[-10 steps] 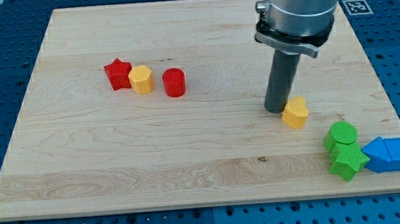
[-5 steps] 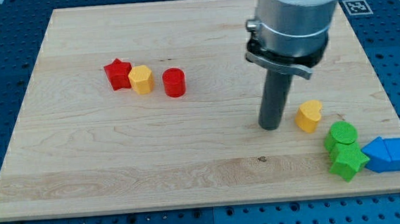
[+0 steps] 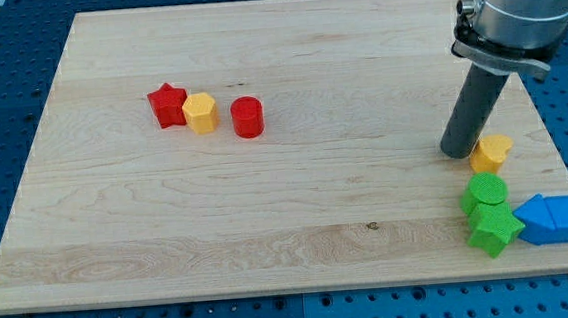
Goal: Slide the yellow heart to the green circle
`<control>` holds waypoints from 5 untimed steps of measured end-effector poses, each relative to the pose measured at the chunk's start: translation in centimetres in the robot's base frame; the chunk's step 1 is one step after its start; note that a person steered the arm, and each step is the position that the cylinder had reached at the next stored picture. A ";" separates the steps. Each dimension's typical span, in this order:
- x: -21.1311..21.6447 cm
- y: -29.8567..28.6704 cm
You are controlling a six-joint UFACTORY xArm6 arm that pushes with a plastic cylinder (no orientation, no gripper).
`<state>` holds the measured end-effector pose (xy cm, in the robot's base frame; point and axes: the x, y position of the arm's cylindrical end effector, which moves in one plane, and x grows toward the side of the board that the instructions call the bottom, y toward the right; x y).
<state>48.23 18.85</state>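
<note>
The yellow heart (image 3: 492, 151) lies near the board's right edge, just above the green circle (image 3: 487, 189), with a thin gap between them. My tip (image 3: 458, 153) stands right against the heart's left side, up and left of the green circle. The arm's grey body rises to the view's top right.
A green star (image 3: 494, 229) sits right below the green circle, with two blue blocks (image 3: 552, 219) to its right at the board's edge. A red star (image 3: 167, 105), a yellow hexagon (image 3: 200, 114) and a red cylinder (image 3: 247, 116) sit in a row at upper left on the wooden board (image 3: 268, 210).
The yellow heart has moved right and slightly up, to just above the green circle. My tip swung from the heart's lower left to the right, following it.
</note>
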 end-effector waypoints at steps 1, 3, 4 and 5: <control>-0.9 1.5; -0.9 4.0; -0.8 3.5; 0.1 3.3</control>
